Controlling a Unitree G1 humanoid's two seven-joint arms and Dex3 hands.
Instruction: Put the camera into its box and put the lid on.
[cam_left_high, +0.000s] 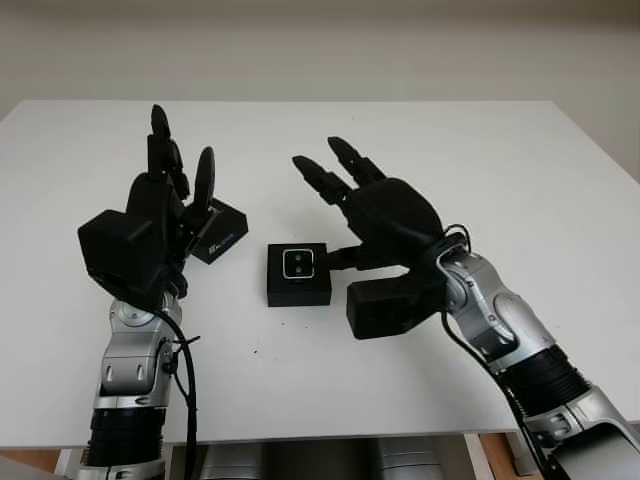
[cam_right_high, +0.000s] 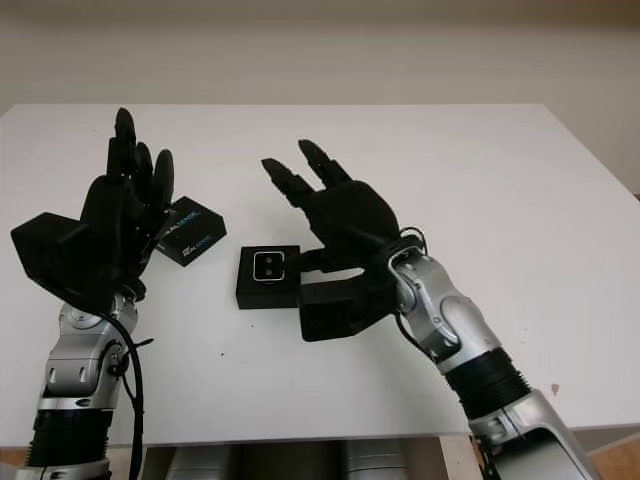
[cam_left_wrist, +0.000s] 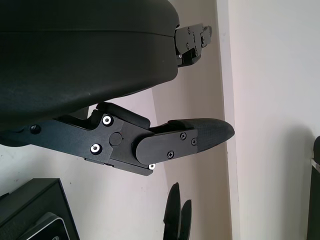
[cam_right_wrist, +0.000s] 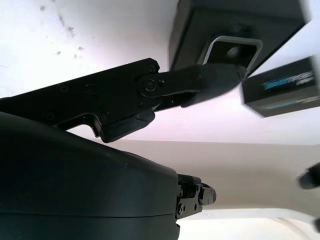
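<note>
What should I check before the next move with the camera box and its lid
1. Camera seated in the box: ok, it sits in the open box at the table's middle.
2. Lid free to pick up: ok, it lies on the table beside the left robot hand, not on the box.
3. Left robot hand empty: ok, open and raised next to the lid.
4. Right robot hand empty: ok, open, just right of the box.
5. Right thumb clear of the box: cannot tell, it reaches to the box and may touch it.
</note>
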